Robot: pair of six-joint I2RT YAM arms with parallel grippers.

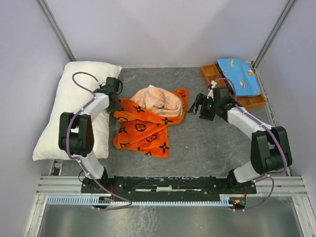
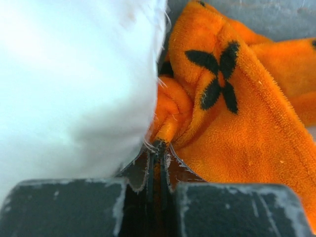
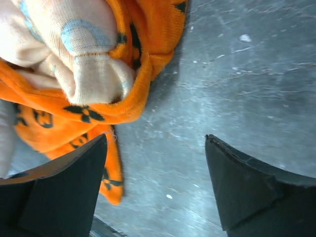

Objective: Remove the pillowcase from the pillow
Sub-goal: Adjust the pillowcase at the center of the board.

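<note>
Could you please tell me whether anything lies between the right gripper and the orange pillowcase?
Nothing visible does. The right gripper, open, hangs just right of the pillowcase, with only bare grey table between them. The left gripper pinches its opposite edge beside the pillow.

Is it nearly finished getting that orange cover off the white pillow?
Nearly. The pillow lies bare at the left of the table, outside the pillowcase, which sits crumpled beside it. The left gripper pinches an orange fold beside the pillow; the right gripper hangs open, empty. Remaining: probably just gripping the fabric with the right gripper too, spreading it and releasing it.

Your pillow (image 1: 74,89) lies along the worktop (image 1: 207,148)'s left edge, the pillowcase (image 1: 143,131) just right of it, a tray (image 1: 208,74) in the far-right corner.
</note>
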